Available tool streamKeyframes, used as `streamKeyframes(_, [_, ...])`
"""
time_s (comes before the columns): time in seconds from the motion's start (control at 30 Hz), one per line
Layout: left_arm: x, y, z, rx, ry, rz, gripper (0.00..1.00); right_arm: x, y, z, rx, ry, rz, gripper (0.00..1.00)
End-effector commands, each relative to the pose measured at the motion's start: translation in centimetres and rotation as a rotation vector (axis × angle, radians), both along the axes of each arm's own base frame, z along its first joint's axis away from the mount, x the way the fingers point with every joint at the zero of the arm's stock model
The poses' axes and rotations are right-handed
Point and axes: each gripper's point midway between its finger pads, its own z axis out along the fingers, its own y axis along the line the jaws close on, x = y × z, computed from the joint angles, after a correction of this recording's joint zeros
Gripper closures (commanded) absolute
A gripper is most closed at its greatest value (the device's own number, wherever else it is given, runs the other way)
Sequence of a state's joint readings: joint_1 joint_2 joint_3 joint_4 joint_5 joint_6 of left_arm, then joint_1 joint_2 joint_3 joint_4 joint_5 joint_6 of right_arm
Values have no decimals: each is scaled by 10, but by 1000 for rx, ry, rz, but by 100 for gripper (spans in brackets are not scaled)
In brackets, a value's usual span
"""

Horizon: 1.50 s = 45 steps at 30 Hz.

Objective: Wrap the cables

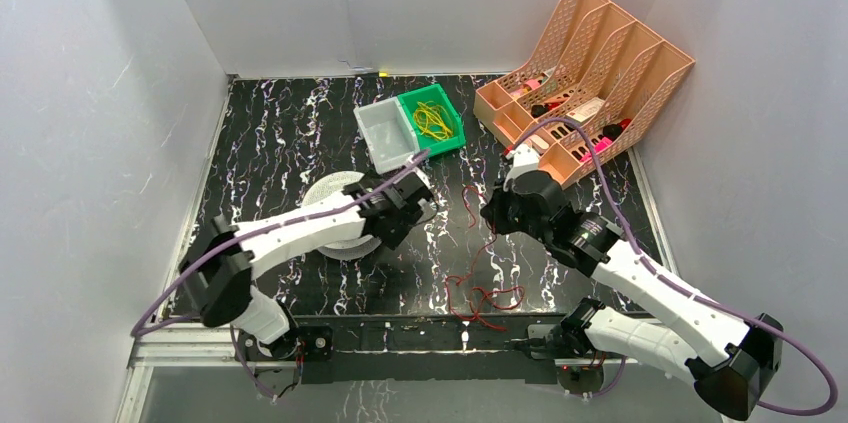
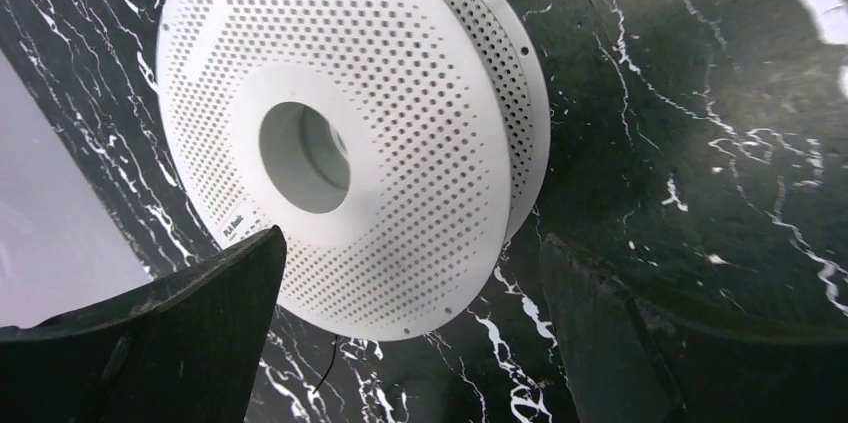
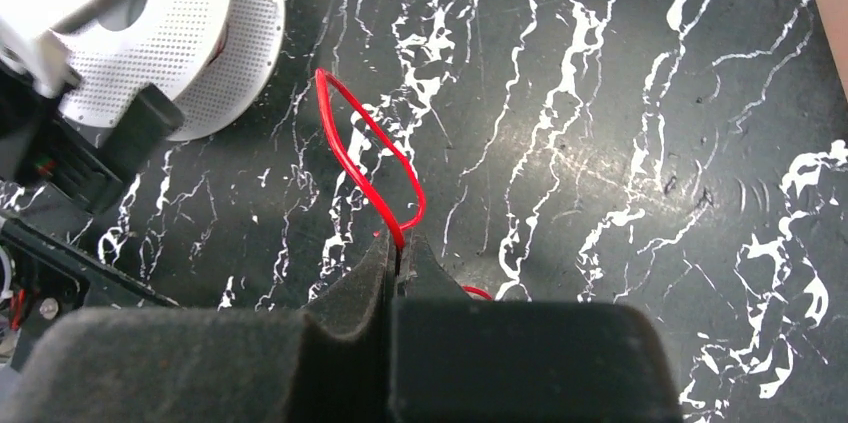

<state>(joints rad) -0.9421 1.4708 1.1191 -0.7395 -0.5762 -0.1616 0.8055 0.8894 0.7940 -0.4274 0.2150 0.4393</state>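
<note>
The cable is a thin red wire (image 1: 485,295) lying in loose loops on the black marble table near the front edge, with one strand rising to my right gripper (image 1: 495,211). In the right wrist view the right gripper (image 3: 398,246) is shut on the red wire (image 3: 356,175), which forms a loop just past the fingertips. A white perforated spool (image 1: 335,213) lies on the table at centre left. My left gripper (image 1: 415,205) is open at the spool's right edge. In the left wrist view the spool (image 2: 400,193) sits just beyond the open left gripper (image 2: 410,343), which is empty.
A green bin (image 1: 432,120) with a yellow wire tangle and a clear bin (image 1: 386,135) stand at the back centre. A peach file organiser (image 1: 585,73) with pens stands at the back right. White walls enclose the table. Purple cords run along both arms.
</note>
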Motion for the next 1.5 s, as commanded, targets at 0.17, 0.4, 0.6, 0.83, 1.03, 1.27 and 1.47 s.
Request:
streamKeyframes(0.17, [14,9,-13,275,-108,63,3,12,-36,-2,16,-32,-247,100])
streamKeyframes(0.4, [25,13,-20,348,-181,81,13,4,-46,-7,42,-31,-272,100])
streamKeyframes(0.6, [29,13,-25,355,-213,86,31,-3,-44,-11,63,-14,-251,100])
streamKeyframes(0.83, [31,14,-11,325,-255,99,73,-6,-45,-10,72,-17,-243,100])
streamKeyframes(1.03, [32,22,19,281,-328,121,95,-6,-45,-3,87,-28,-241,100])
streamKeyframes(1.27, [24,39,54,240,-378,153,100,-5,-31,17,146,-43,-191,100])
streamKeyframes(1.47, [7,48,79,84,-369,176,100,-3,-22,45,181,-76,-155,100])
